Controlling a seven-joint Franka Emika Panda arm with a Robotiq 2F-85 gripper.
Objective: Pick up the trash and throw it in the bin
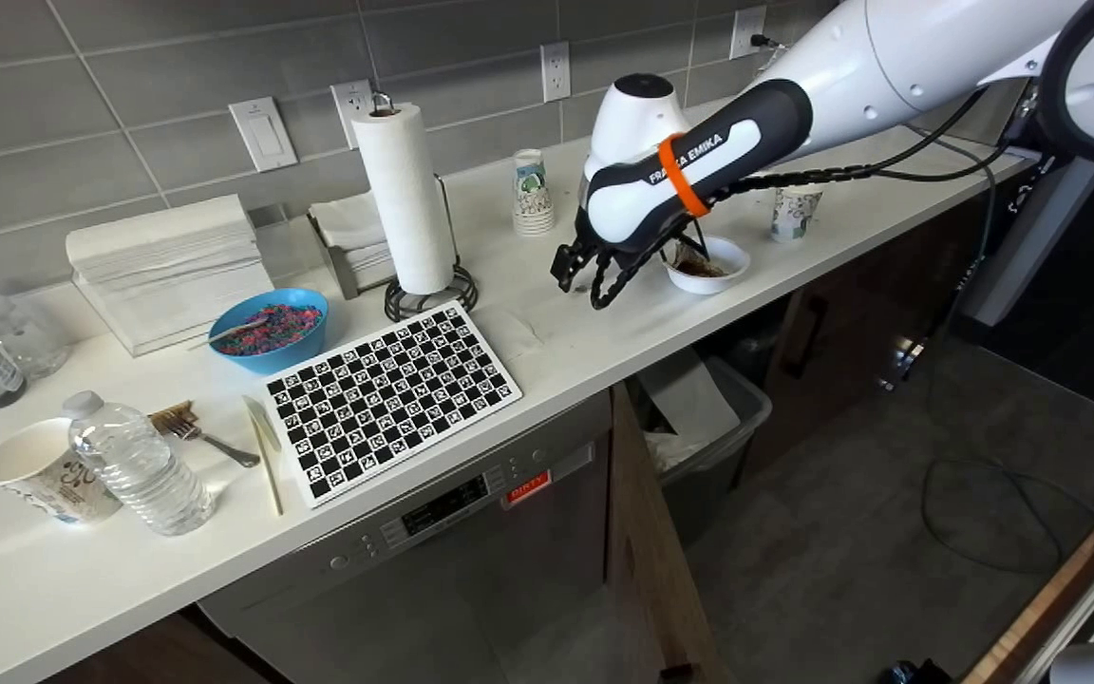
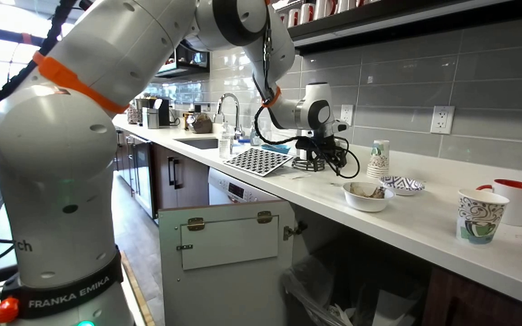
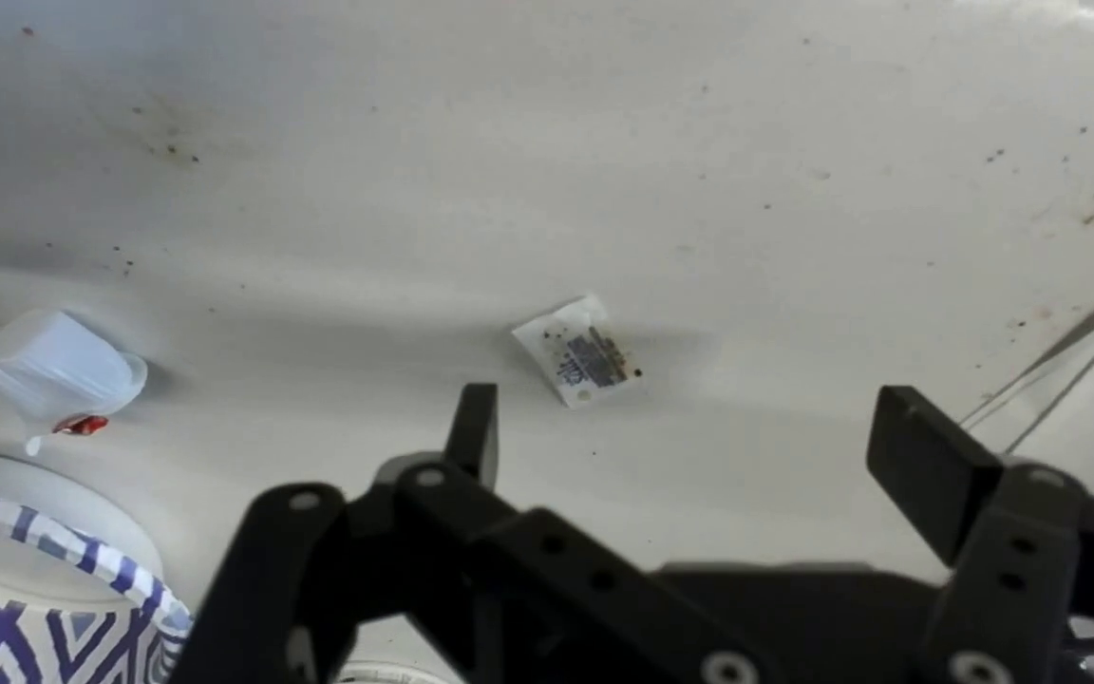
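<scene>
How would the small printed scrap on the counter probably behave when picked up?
The printed scrap looks thin, so it is probably light and may bend. Lying nearly flat on the counter, it might slide before lifting.

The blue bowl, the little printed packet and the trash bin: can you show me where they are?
Blue bowl (image 1: 291,358): in an exterior view, on its outer side.
Printed packet (image 3: 577,352): wrist view, on its printed face.
Trash bin (image 1: 711,484): in an exterior view, on its outer wall.

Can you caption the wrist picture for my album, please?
Open gripper above a white counter with a printed paper scrap, white plastic cup and blue-patterned bowl.
</scene>
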